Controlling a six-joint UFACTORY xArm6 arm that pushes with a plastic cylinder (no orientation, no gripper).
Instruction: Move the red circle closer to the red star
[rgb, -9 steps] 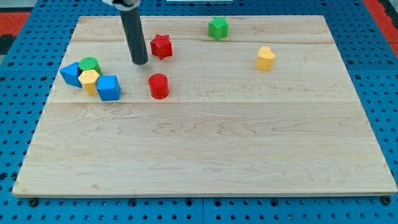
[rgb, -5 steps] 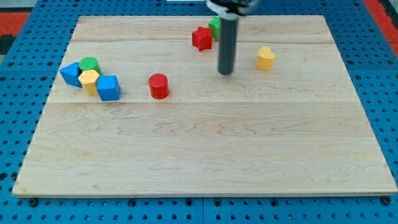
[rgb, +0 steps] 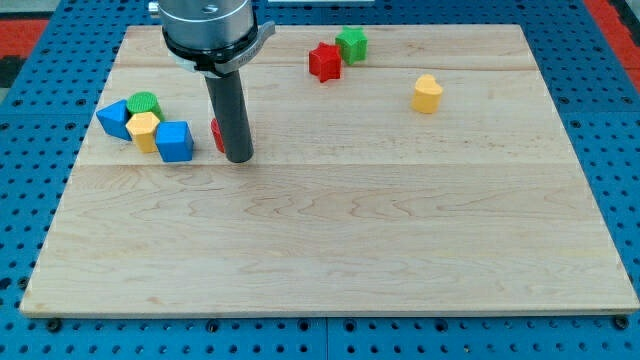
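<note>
The red star (rgb: 324, 61) lies near the view's top, touching the green block (rgb: 351, 44) on its right. The red circle (rgb: 216, 134) is at the view's left-centre, mostly hidden behind my rod; only a red sliver shows at the rod's left side. My tip (rgb: 238, 158) rests on the wooden board (rgb: 330, 230), right against the red circle, on its right and slightly below it. The star is well to the upper right of the circle.
A cluster at the view's left holds a blue block (rgb: 113, 117), a green cylinder (rgb: 145, 103), a yellow hexagon block (rgb: 143, 130) and a blue cube (rgb: 174, 141). A yellow block (rgb: 427, 94) sits at the upper right.
The red star was pushed right from beside the rod to touch the green block. The rod then swung back left and now stands against the red circle, hiding most of it.
</note>
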